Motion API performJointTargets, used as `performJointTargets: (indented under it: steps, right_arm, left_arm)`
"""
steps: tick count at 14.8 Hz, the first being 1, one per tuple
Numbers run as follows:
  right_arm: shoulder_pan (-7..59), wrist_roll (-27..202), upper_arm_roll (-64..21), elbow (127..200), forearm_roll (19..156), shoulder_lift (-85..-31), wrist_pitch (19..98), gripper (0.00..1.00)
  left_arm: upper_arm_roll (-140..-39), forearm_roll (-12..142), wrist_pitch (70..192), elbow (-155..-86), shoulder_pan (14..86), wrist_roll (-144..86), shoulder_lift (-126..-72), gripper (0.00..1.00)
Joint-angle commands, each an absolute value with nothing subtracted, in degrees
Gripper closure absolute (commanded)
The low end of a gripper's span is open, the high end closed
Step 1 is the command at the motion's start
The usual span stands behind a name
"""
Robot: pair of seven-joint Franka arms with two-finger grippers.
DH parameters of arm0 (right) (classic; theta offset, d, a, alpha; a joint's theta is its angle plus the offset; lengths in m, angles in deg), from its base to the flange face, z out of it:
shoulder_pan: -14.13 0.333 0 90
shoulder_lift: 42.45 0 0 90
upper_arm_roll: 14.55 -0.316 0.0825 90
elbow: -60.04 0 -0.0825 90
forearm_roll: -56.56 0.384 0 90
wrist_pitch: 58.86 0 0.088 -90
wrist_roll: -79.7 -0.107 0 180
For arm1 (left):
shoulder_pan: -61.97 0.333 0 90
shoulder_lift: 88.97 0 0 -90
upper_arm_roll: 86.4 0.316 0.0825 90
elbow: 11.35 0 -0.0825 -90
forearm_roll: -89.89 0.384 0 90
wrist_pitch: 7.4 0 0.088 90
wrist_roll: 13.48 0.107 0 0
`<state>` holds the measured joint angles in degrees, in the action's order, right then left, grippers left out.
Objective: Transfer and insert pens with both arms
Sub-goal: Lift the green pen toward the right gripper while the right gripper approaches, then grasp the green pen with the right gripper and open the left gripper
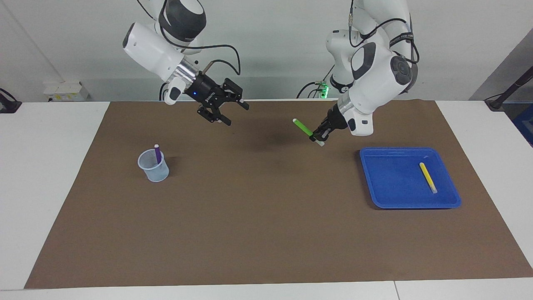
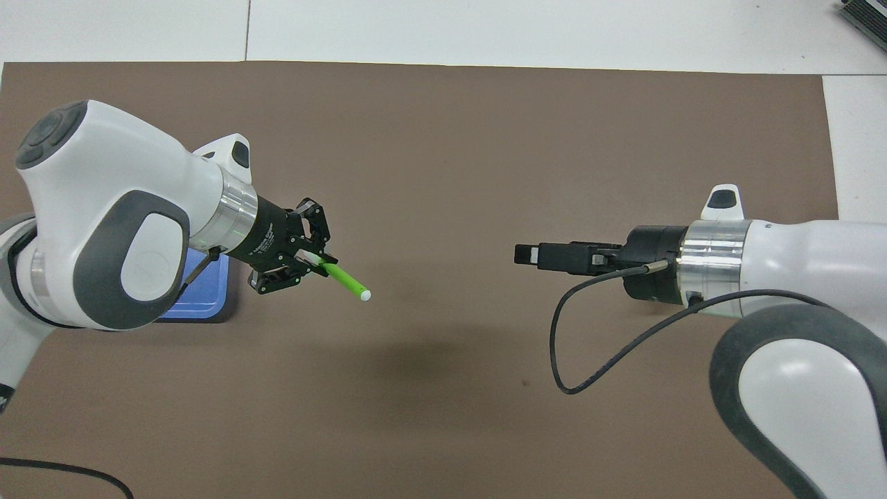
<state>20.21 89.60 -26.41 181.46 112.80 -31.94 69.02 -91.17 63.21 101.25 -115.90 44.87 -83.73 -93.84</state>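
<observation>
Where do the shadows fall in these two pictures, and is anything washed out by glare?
Facing view: soft shadow patches lie on the brown mat under the raised grippers, and the clear plastic cup casts a short one. Overhead view: a faint blotch darkens the mat below the green pen. No glare in either.

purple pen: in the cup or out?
In. The purple pen stands tilted inside the cup, its top poking above the rim.

Small white lettering on the left tool (image 2: 315, 258) and an arm band cannot be read
</observation>
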Motion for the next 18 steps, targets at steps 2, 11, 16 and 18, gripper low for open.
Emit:
performJointTargets:
  steps: [2, 11, 16, 18]
  right_arm:
    - [23.79, 89.90, -26.59, 183.09, 117.03, -32.25, 74.99, 0.09]
    - [28.80, 89.63, -26.68, 182.91, 117.03, -34.80, 81.33, 0.16]
    - [28.81, 89.81, -26.68, 182.91, 117.03, -34.80, 81.33, 0.55]
    - [28.81, 89.90, -26.68, 182.91, 117.03, -34.80, 81.42, 0.71]
  left_arm:
    - [-90.27, 62.29, 106.50, -116.81, 38.69, -95.63, -91.44, 1.00]
    - [-90.36, 62.29, 115.21, -116.90, 33.93, -105.85, -90.12, 1.00]
    - [-90.97, 62.29, 116.44, -117.43, 33.93, -105.94, -90.03, 1.00]
    - [-90.97, 62.29, 116.44, -117.43, 33.85, -105.94, -90.03, 1.00]
